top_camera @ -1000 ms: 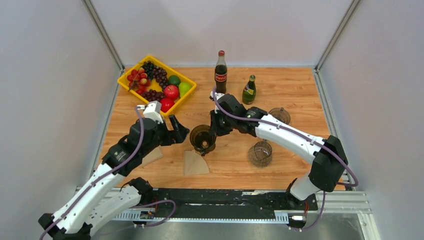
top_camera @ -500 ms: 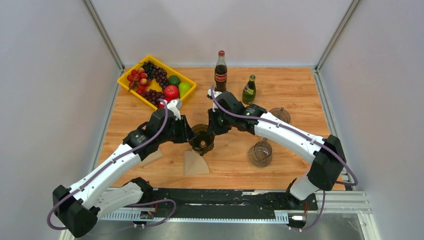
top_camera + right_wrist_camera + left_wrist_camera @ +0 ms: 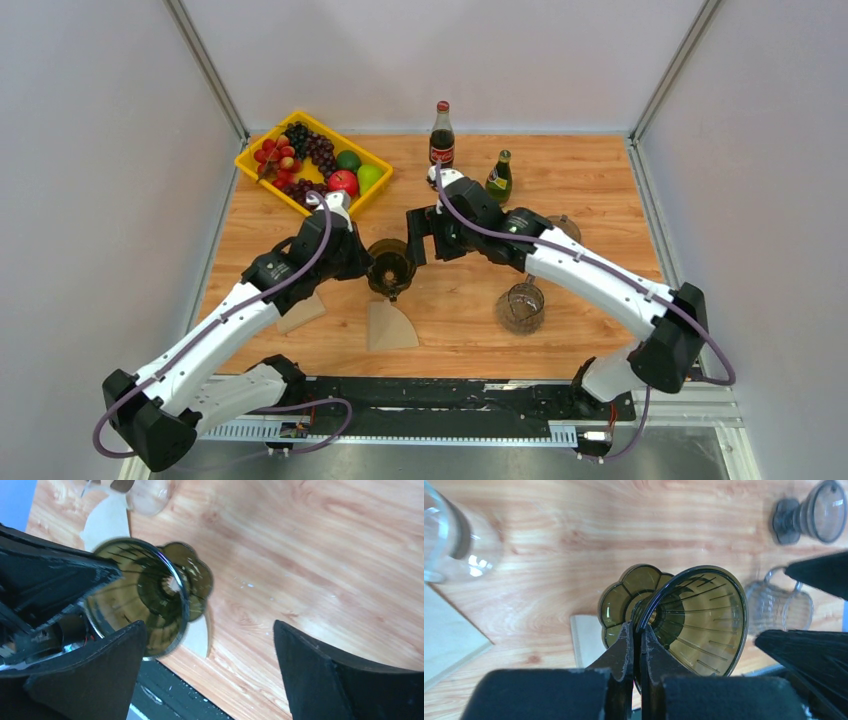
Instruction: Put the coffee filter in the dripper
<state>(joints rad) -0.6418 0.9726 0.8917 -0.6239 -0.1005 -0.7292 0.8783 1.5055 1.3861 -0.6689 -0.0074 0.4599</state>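
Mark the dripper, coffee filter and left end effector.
dripper (image 3: 704, 615): left wrist view, ribbed inner wall.
coffee filter (image 3: 388, 328): top external view, middle of the paper.
left end effector (image 3: 636, 630): left wrist view, between fingertips pinching dripper rim.

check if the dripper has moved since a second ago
Yes. In the top view the dripper has shifted left and a little farther from the flat coffee filter, which stayed put.
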